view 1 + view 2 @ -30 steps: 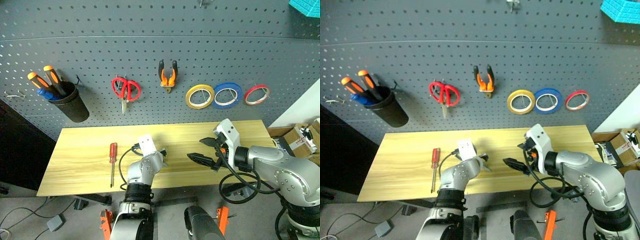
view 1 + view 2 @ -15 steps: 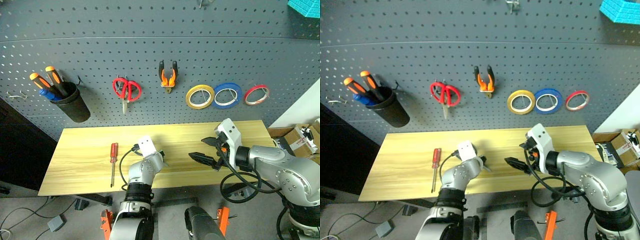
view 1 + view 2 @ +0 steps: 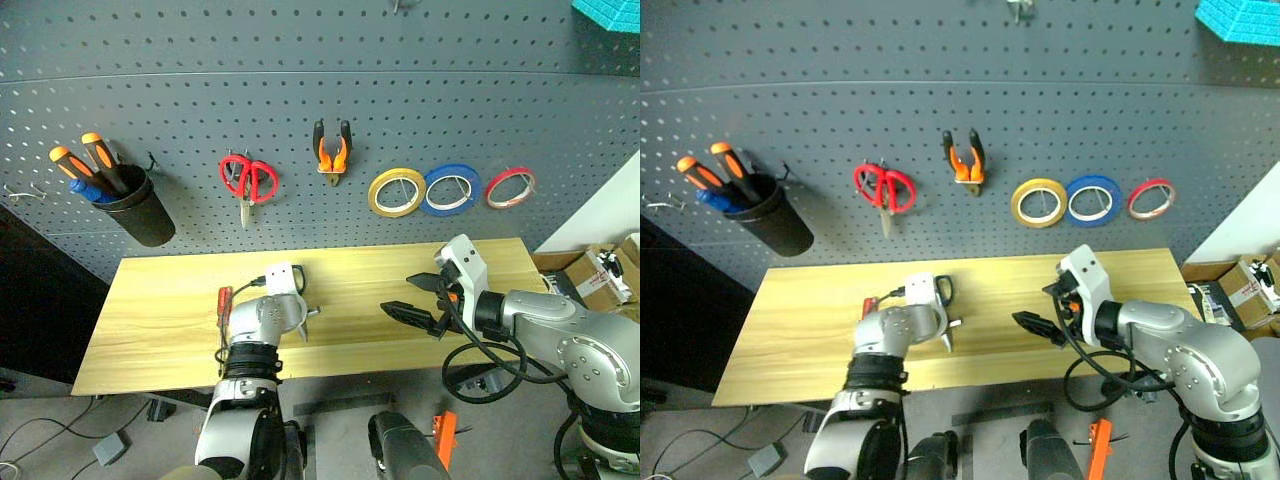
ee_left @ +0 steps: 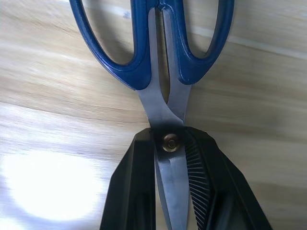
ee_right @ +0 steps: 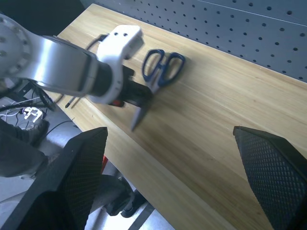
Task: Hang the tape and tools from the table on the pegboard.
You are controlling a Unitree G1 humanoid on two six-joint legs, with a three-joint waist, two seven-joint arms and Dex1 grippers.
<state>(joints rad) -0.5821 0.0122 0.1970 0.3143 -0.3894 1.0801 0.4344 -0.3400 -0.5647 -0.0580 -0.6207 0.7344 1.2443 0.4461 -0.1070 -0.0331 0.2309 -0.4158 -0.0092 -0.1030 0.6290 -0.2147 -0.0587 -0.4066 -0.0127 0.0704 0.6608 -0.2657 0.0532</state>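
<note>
- Left eye view: thin red ring of tape (image 3: 511, 187) is seen hung on the dark grey perforated pegboard (image 3: 300, 100), as are the small orange-and-black pliers (image 3: 332, 150); both are judged done. Slim red-handled screwdriver (image 3: 222, 305) lies on the light yellow wooden table (image 3: 160, 300), just beside the left gripper (image 3: 300, 322) on its outer side; not yet hung.
- Right eye view: right gripper (image 3: 1032, 324) is held above the table with its fingers spread, nothing between them, well apart from the left gripper.
- Left wrist view: dark-blue-handled scissors with steel blades (image 4: 163, 72) are clamped at the pivot by the left gripper's black fingers (image 4: 201, 182); handles extend ahead of the fingertips, over the tabletop.
- Right wrist view: the scissors' handles are seen just past the left gripper, close above or on the wood; which cannot be told.
- Judged remaining: scissors to be carried to a hook, then the screwdriver. Roughly halfway.
</note>
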